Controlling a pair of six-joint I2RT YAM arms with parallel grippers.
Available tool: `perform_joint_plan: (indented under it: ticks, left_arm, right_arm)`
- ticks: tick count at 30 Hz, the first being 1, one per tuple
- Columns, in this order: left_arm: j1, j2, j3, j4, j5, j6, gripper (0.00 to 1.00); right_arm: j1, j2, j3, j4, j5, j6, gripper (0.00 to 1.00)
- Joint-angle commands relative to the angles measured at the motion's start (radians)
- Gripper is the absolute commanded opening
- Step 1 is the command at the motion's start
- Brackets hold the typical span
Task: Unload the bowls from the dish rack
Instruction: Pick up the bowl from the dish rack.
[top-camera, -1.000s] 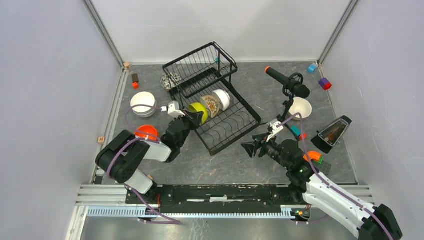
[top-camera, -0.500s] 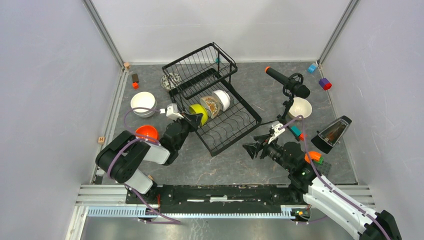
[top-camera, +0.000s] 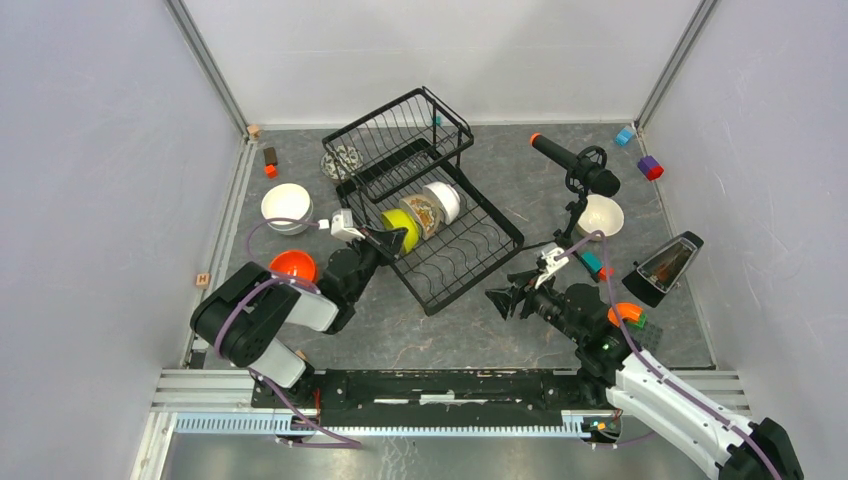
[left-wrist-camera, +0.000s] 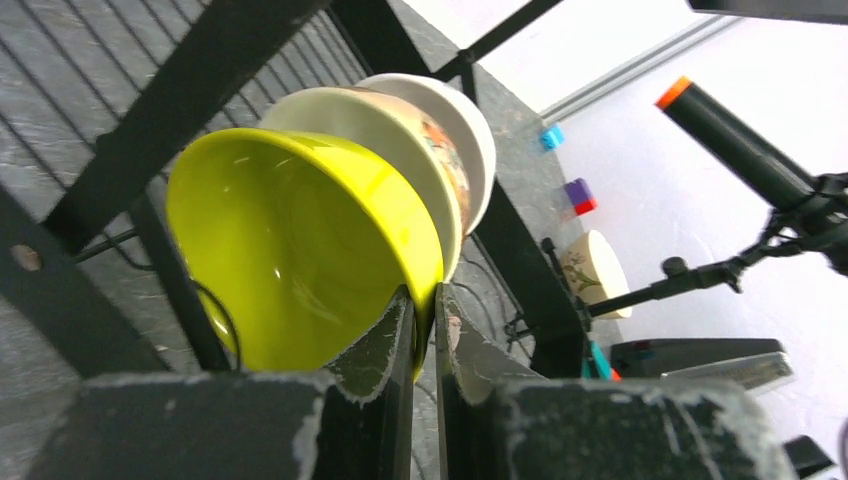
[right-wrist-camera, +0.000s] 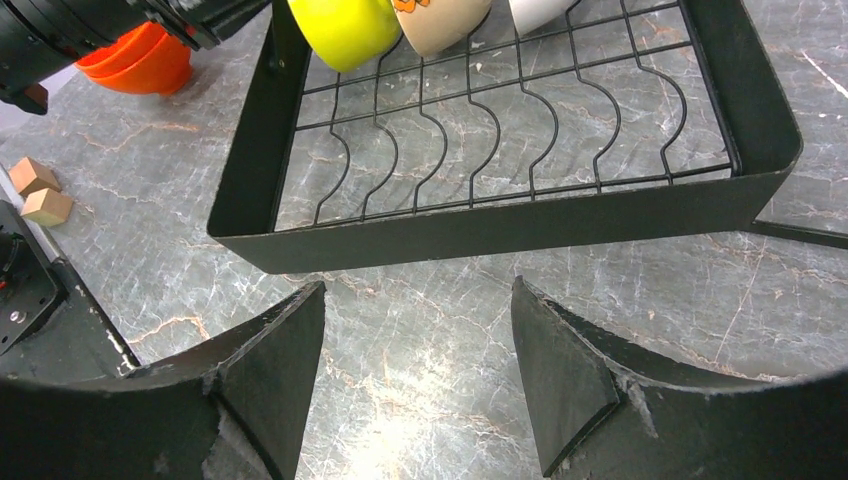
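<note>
my left claw (left-wrist-camera: 424, 305) grips the green bowl's (left-wrist-camera: 290, 240) lower rim; bowl stands up-left of it in the rack (left-wrist-camera: 190, 100).

The left claw (left-wrist-camera: 425, 305) pinches the lime bowl (left-wrist-camera: 290, 240).

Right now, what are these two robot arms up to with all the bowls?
They are emptying bowls out of the black dish rack. The left hand is pinched shut on the rim of the lime green bowl, which stands in the rack's lower tray with a patterned bowl and a white bowl behind it. The right hand is open and empty, hovering over the table in front of the rack. Orange bowls sit on the table beside the left arm.
</note>
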Motion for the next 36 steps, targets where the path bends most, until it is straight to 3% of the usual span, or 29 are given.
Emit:
perform_joint_plan:
  ticks: [1,10,22,28,36]
  left_arm:
    - [-0.003,0.014,0.005,0.222,0.054,-0.074,0.02]
    - [-0.004,0.087,0.001,0.333,0.065,-0.132,0.02]
    - [-0.004,-0.042,-0.052,0.317,0.094,-0.161,0.02]
    - [-0.017,-0.203,-0.075,0.148,0.126,-0.159,0.02]
    - [-0.100,-0.522,-0.087,-0.239,0.128,-0.088,0.02]
  right_arm:
    - [0.004,0.019,-0.017,0.049,-0.005,-0.003,0.74]
    - [0.004,0.027,-0.014,0.046,-0.008,-0.006,0.74]
    - [0.004,0.021,0.028,0.012,-0.009,-0.019,0.74]
    - [0.004,0.026,0.065,-0.021,-0.008,-0.037,0.74]
    - [0.004,0.025,0.112,-0.092,-0.009,-0.048,0.75]
